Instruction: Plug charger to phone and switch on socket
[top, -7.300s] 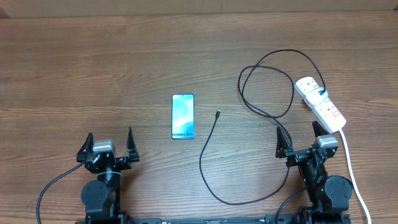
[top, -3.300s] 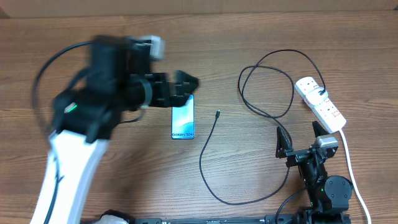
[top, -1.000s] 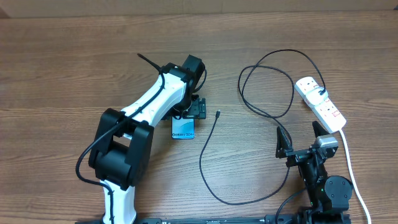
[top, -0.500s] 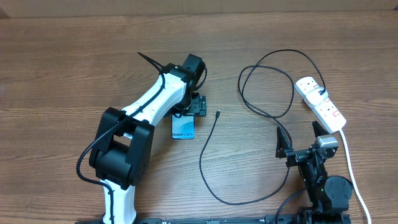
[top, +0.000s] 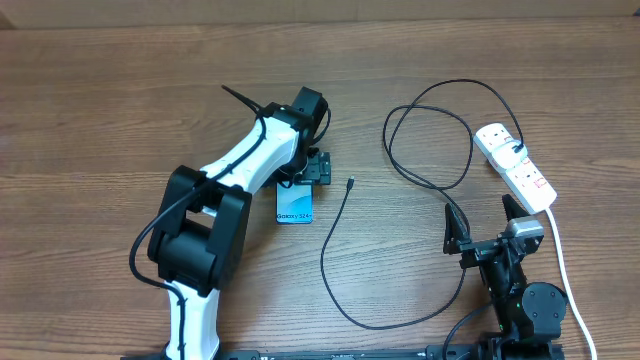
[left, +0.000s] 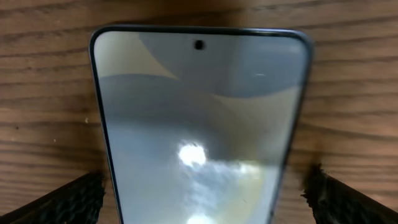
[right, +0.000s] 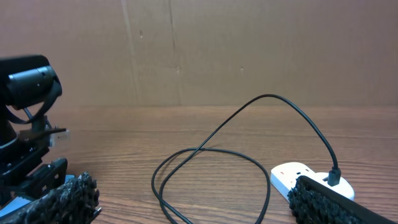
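Phone (top: 294, 209) lies flat, screen up, on wood table (top: 100, 110), under L arm. L gripper (left: 202, 198): jaws wide open, one finger (left: 68, 202) either side of phone, no grip. Charger (top: 330, 235) tip lies just right of phone, unplugged. R gripper (top: 482, 228): open, empty, near socket (top: 515, 165).

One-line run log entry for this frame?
left gripper: open, straddling phone | right gripper: open, empty | charger: tip on table, not in phone | socket: untouched
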